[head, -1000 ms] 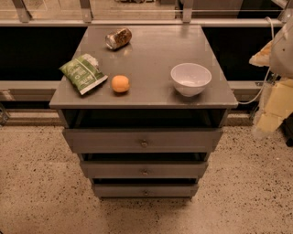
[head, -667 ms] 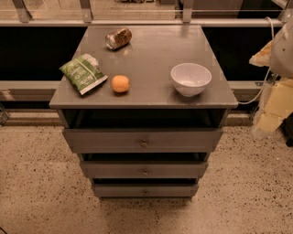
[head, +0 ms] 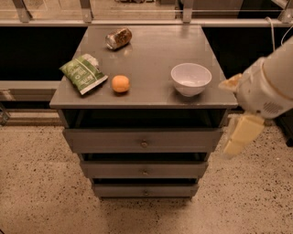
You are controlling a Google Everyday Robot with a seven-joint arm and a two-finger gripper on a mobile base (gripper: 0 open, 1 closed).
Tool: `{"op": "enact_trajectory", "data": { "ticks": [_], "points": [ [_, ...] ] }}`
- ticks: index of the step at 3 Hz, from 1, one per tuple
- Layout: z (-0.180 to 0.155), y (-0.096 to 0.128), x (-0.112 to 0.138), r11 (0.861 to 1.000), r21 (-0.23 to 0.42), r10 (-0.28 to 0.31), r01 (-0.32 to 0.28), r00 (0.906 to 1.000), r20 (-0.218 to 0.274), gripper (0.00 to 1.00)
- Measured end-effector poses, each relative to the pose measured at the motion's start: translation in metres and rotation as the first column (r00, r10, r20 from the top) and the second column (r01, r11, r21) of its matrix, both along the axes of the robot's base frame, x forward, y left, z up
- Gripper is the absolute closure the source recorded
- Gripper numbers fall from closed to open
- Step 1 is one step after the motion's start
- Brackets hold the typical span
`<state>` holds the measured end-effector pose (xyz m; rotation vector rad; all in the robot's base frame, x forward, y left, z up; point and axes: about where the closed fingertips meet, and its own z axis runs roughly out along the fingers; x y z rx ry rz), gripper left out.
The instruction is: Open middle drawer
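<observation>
The pincer [head: 239,137] hangs at the right of the view, off the bench's [head: 151,98] front right corner and higher than its top. It touches nothing. It is wide open. The pale, rounded arm [head: 270,82] behind it runs up and off the right edge of the view.

Bare speckled floor [head: 41,183] lies open between the pincer and the drawer fronts. The floor also spreads in front of the bench and out to its left.

On the grey bench top, a white bowl [head: 191,78] stands nearest the pincer, close to the front right corner. An orange [head: 121,83] sits near the middle of the front edge. A green bag [head: 84,73] lies just beside it, toward the left edge. A can [head: 118,38] lies on its side near the back edge, left of centre. The four things are apart from one another.

Behind the bench runs a dark wall panel [head: 27,55] under a rail with metal posts [head: 187,10]. A thin cable [head: 273,32] hangs at the upper right.

The middle drawer [head: 114,169] is the second of three grey fronts stacked under the top. It is wide and flat, with a small round knob [head: 145,172] at its centre and a dark gap above it. The bottom drawer [head: 119,190] sits below it.
</observation>
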<state>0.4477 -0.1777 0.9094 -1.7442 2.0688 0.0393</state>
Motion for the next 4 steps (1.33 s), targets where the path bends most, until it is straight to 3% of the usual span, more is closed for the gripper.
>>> {"op": "enact_trajectory", "data": {
  "ticks": [1, 2, 3, 4],
  "points": [
    [-0.027, -0.004, -0.008, 1.0, -0.002, 0.031, -0.031, 0.9993, 0.022, 0.0],
    [-0.027, 0.002, -0.008, 0.999, -0.022, 0.045, -0.045, 0.999, 0.009, 0.0],
    [-0.051, 0.006, -0.02, 0.989, -0.085, 0.122, -0.118, 0.9915, 0.045, 0.0],
    [-0.1, 0.01, -0.03, 0.968, -0.116, 0.234, -0.221, 0.9664, 0.107, 0.0]
  ]
}}
